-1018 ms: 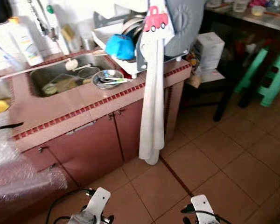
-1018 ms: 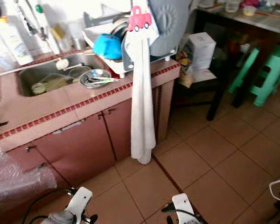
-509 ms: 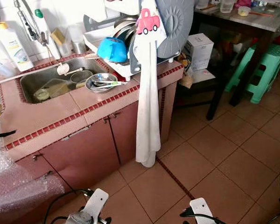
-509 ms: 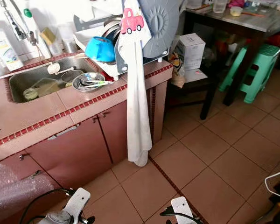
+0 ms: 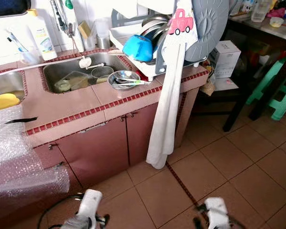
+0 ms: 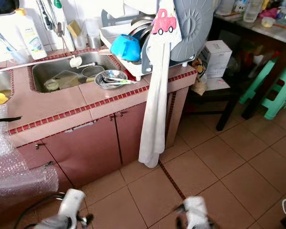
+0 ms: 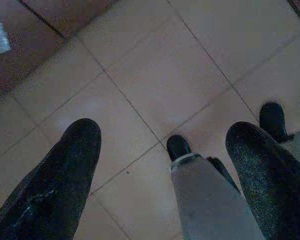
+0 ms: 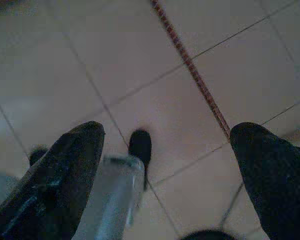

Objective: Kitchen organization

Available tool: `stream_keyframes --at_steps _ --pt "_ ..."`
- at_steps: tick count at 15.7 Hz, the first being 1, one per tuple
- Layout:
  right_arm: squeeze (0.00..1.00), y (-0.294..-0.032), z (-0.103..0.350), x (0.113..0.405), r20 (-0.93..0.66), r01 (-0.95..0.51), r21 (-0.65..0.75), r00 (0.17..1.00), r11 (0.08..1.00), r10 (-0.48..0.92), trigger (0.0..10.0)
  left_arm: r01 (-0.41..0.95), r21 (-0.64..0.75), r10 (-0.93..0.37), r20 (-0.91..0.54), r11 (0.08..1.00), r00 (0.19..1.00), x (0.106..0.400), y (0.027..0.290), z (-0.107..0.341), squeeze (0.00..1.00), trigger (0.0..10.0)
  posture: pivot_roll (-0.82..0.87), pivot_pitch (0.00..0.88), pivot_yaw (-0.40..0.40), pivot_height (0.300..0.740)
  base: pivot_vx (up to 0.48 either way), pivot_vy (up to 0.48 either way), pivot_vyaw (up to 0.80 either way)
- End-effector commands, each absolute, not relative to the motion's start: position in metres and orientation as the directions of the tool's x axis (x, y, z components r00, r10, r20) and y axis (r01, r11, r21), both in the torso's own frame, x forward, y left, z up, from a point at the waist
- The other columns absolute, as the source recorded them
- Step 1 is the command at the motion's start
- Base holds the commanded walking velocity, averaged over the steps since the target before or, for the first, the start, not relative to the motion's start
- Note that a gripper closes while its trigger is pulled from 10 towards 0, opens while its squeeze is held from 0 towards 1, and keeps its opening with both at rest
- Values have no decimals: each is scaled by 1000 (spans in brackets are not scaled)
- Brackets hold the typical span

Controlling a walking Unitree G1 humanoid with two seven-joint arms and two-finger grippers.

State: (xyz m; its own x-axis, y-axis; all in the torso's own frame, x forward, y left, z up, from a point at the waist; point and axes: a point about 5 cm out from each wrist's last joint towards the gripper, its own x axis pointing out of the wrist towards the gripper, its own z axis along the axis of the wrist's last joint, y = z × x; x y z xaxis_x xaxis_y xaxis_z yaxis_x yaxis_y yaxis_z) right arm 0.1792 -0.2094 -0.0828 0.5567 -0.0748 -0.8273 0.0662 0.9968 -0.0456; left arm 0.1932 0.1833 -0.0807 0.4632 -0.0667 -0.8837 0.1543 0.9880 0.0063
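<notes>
Sink: (image 5: 81, 76) set into the tiled worktop (image 5: 66, 107) toward its back edge; it holds a clear container, a small strainer and a round jar lid, all loose.
Steel bowl: (image 5: 124, 78) on the worktop between the sink's right rim and the dish rack, with cutlery lying across it and poking past the rim.
Dish rack: (image 5: 138, 64) at the worktop's right end, stacked with plates and a blue bowl (image 5: 137, 46) tipped on its side.
Towel: (image 5: 168, 109) hangs from the rack over the worktop's front edge, down past the cabinet doors almost to the floor.
Left end of worktop: a second basin with something yellow (image 5: 5, 100) in it; bubble wrap (image 5: 16, 157) draped over the front corner.
Left gripper: (image 7: 162, 165) hanging low over the floor tiles, fingers spread wide, nothing between them.
Right gripper: (image 8: 167, 172) likewise low over the floor, fingers wide apart, holding nothing.
Stage, judged: both arms moving, robot standing off from the worktop; the dishes lie unsorted.
Risk 1: the towel could snag on an arm reaching for the rack and drag plates off the right end.
Risk 2: the cutlery may tip out if the steel bowl is lifted by one rim.
Risk 3: wet steel may slip between thin fingers.
</notes>
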Motion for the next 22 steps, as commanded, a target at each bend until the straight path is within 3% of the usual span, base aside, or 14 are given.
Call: stream_keyframes --at_steps 1,7,17,22 --pt "0 -206 -82 184 -825 109 -11 560 994 -70 10000 104 0 -49 -884 995 465 198 185 -78 0 10000 -36 0 28 740 0 0 0" --pt "0 -195 -84 182 -836 109 3 545 994 -57 10000 118 -23 -78 -871 993 485 212 182 -71 0 10000 -32 0 45 740 0 0 0" --pt "0 -203 -89 168 -856 45 -51 513 998 -68 10000 176 -17 -99 -878 984 468 211 182 -71 0 10000 -39 0 47 740 0 0 -716" --pt "0 -198 -92 163 -864 29 -27 502 999 -38 10000 154 -23 -89 -895 988 438 207 185 -73 0 10000 -18 37 32 740 0 0 0"
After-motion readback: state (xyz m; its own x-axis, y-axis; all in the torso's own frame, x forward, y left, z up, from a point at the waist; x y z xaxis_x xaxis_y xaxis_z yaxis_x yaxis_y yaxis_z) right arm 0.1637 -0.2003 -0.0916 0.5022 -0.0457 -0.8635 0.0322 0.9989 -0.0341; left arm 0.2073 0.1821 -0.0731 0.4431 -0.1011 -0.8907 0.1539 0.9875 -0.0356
